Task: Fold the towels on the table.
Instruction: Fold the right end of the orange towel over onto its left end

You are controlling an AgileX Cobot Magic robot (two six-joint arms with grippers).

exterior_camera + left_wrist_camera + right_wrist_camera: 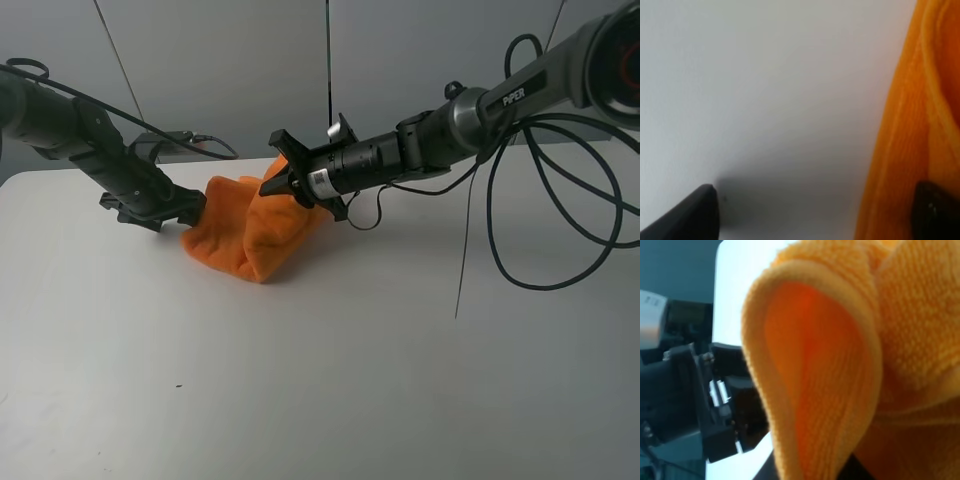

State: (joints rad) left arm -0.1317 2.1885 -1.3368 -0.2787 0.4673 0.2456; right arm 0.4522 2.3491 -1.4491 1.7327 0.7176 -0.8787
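White table [320,380]; bunched orange towel [250,235] lies left-right, right end lifted.

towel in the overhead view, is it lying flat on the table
No, the orange towel is bunched up in a raised heap, with the right gripper lifting one part.

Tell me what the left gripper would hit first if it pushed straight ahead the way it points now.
Most likely the towel: the left gripper points right at its near edge, jaws open, one finger already against the cloth. Depth is unclear, so contact may already be made.
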